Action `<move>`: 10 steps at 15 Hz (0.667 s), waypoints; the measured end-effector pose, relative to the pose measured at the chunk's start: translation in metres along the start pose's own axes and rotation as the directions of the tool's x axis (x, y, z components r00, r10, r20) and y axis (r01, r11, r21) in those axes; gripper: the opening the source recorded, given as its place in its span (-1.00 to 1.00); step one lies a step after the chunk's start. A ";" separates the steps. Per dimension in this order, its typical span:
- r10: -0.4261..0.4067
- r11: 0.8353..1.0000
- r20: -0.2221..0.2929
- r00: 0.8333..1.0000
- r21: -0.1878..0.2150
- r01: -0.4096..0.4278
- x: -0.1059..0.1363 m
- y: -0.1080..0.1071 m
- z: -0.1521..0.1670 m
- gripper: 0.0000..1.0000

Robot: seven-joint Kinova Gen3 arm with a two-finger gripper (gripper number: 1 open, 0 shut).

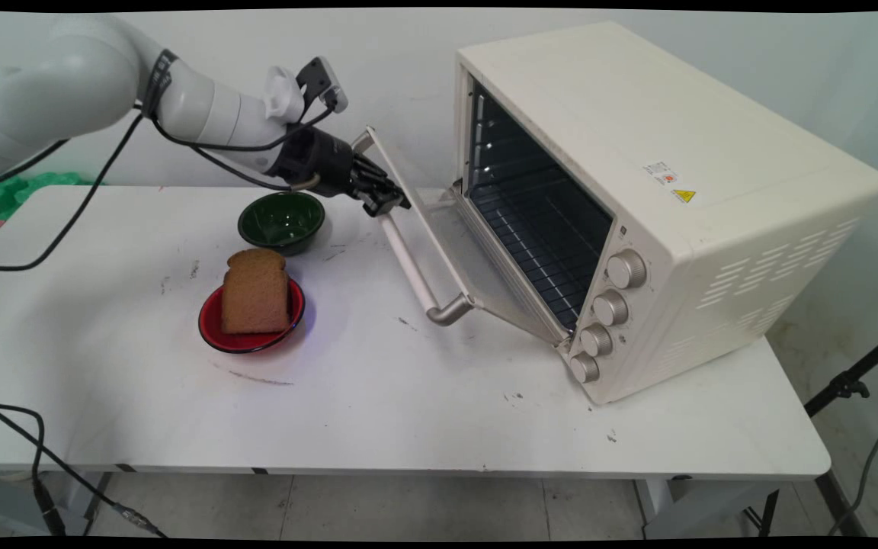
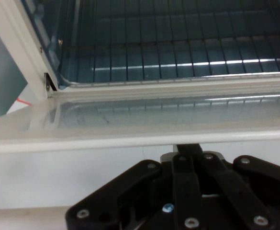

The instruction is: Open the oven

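The gripper (image 1: 387, 200) is shut against the toaster oven door by the handle bar (image 1: 408, 259), whose long axis runs crosswise to it, door (image 2: 144, 120) half-lowered, oven cavity (image 1: 538, 221) directly beyond

Black two-finger gripper (image 1: 387, 200) tips vanish behind the cream toaster oven's half-lowered glass door (image 1: 439, 244); grip unreadable.
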 end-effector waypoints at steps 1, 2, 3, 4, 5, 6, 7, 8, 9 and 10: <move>-0.003 1.000 0.001 1.000 0.000 0.003 -0.003 0.000 0.002 -1.00; -0.007 1.000 0.002 1.000 0.000 0.007 -0.007 -0.001 0.004 -1.00; -0.010 1.000 0.003 1.000 -0.001 0.010 -0.011 -0.001 0.006 -1.00; -0.013 1.000 0.004 1.000 -0.002 0.013 -0.014 -0.002 0.008 -1.00; -0.017 1.000 0.005 1.000 -0.003 0.017 -0.018 -0.002 0.010 -1.00; -0.020 1.000 0.005 1.000 -0.003 0.020 -0.022 -0.002 0.013 -1.00; -0.022 1.000 0.006 1.000 -0.005 0.022 -0.025 -0.003 0.015 -1.00; -0.024 1.000 0.006 1.000 -0.007 0.024 -0.028 -0.003 0.018 -1.00; -0.027 1.000 0.005 1.000 -0.008 0.027 -0.031 -0.004 0.021 -1.00; -0.029 1.000 0.005 1.000 -0.009 0.029 -0.033 -0.004 0.023 -1.00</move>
